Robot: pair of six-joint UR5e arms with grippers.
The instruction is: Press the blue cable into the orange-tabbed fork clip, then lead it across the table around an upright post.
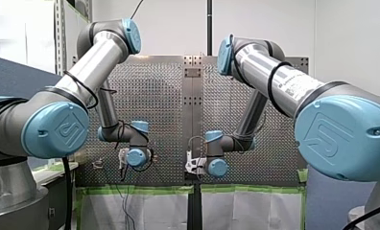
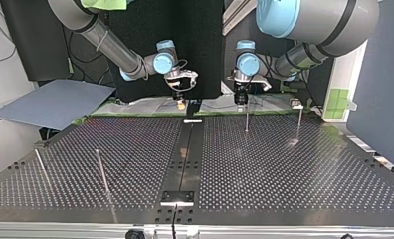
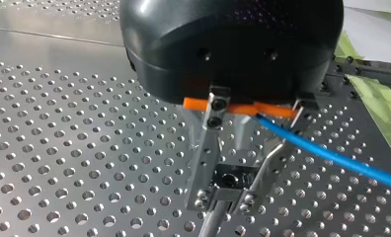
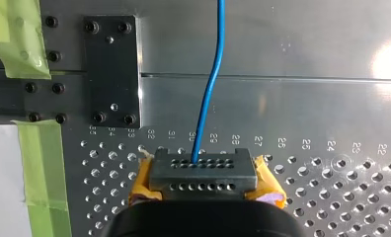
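The blue cable leaves a grey holed block and runs away over the table. My right gripper is shut on that block, yellow pads on both sides. In the left wrist view the blue cable comes from between the fork clip's prongs, by an orange strip, and leads off sideways. The fork clip has its metal prongs apart, fixed to a dark block atop a thin post. In the top view my left gripper hangs over an upright post; my right gripper is beside it.
More upright posts stand on the perforated table: one at the top view's right and two at its left. Green tape and a black bolted plate mark the table's edge. A grey-blue sheet lies off the table.
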